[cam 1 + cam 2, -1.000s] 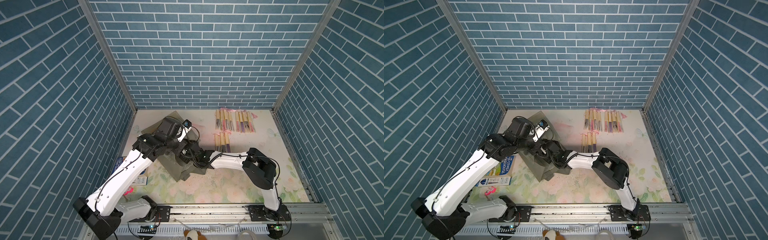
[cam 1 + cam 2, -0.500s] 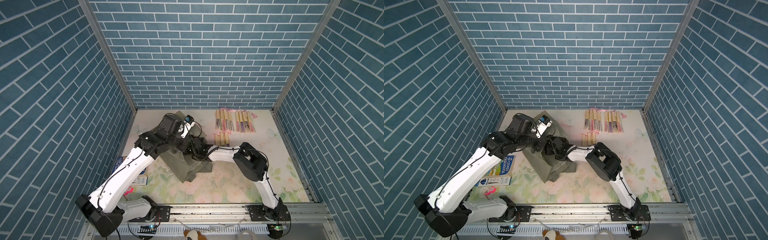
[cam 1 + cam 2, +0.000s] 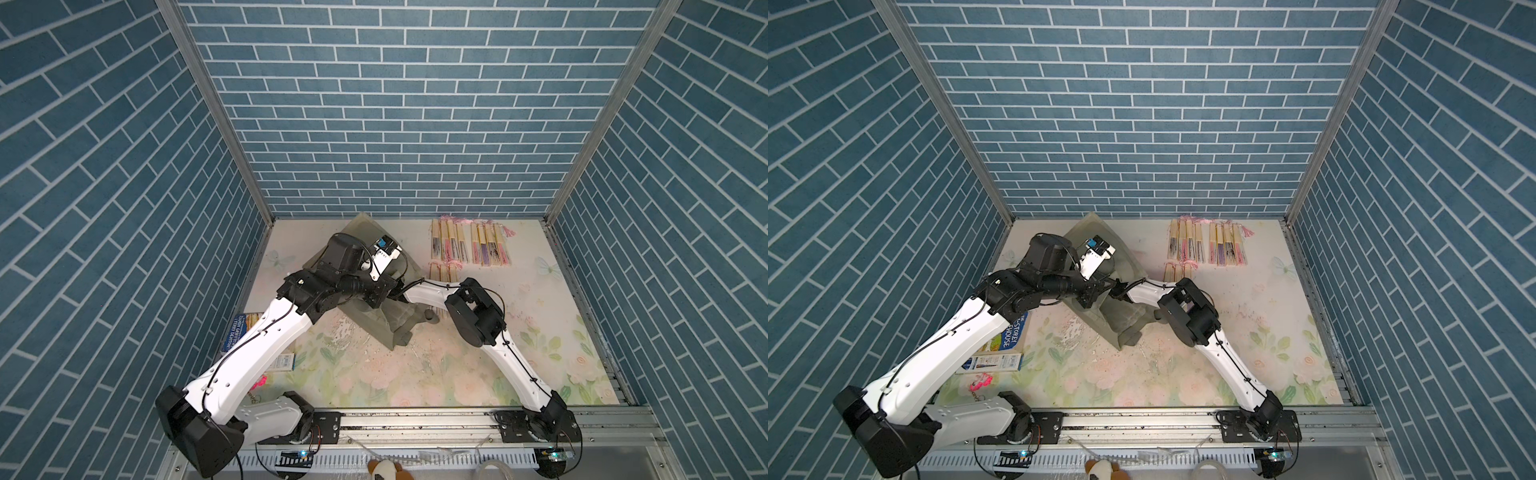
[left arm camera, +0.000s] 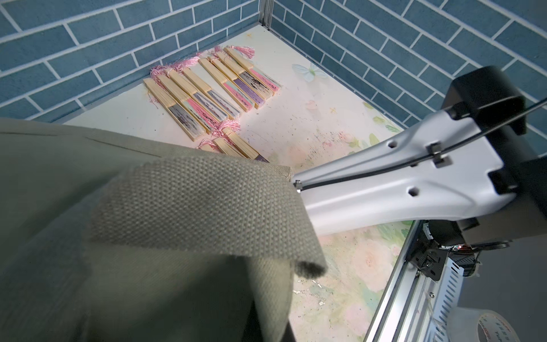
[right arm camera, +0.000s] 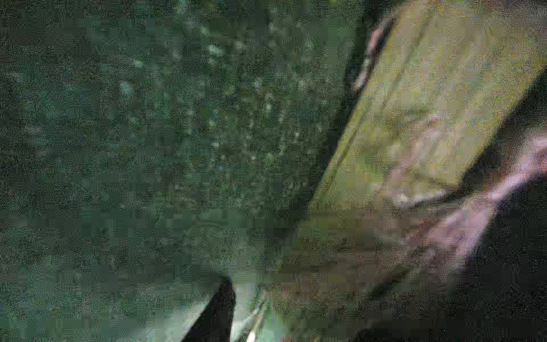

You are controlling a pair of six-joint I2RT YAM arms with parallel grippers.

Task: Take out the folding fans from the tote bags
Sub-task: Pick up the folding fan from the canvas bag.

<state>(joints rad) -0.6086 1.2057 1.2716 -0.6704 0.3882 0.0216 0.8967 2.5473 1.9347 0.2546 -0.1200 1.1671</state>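
Note:
The grey-green tote bag [image 3: 374,328] [image 3: 1121,322] stands partly raised at the back left of the table. My left gripper [image 3: 392,286] [image 3: 1104,286] is shut on its upper edge, and in the left wrist view a fold of the tote bag [image 4: 148,207] runs between the jaws of the left gripper [image 4: 270,328]. The right arm [image 3: 428,291] reaches into the bag's mouth, so both top views hide the right gripper. Its wrist view is dark: one finger [image 5: 219,311] stands off-centre with the jaws apart, and a folding fan [image 5: 429,103] with a pink tassel lies to one side. Several folding fans [image 3: 469,249] [image 3: 1208,249] [image 4: 213,88] lie in rows at the back right.
A blue book [image 3: 239,332] [image 3: 1013,334], a small box [image 3: 994,361] and a pink trinket [image 3: 980,380] lie near the left wall. A short row of fans [image 3: 444,272] lies just right of the bag. The metal rail [image 3: 415,419] runs along the front edge.
My left gripper has kept hold of the bag's raised edge and moved it a little to the right. The right arm has pushed deeper into the bag, its elbow swinging left and back.

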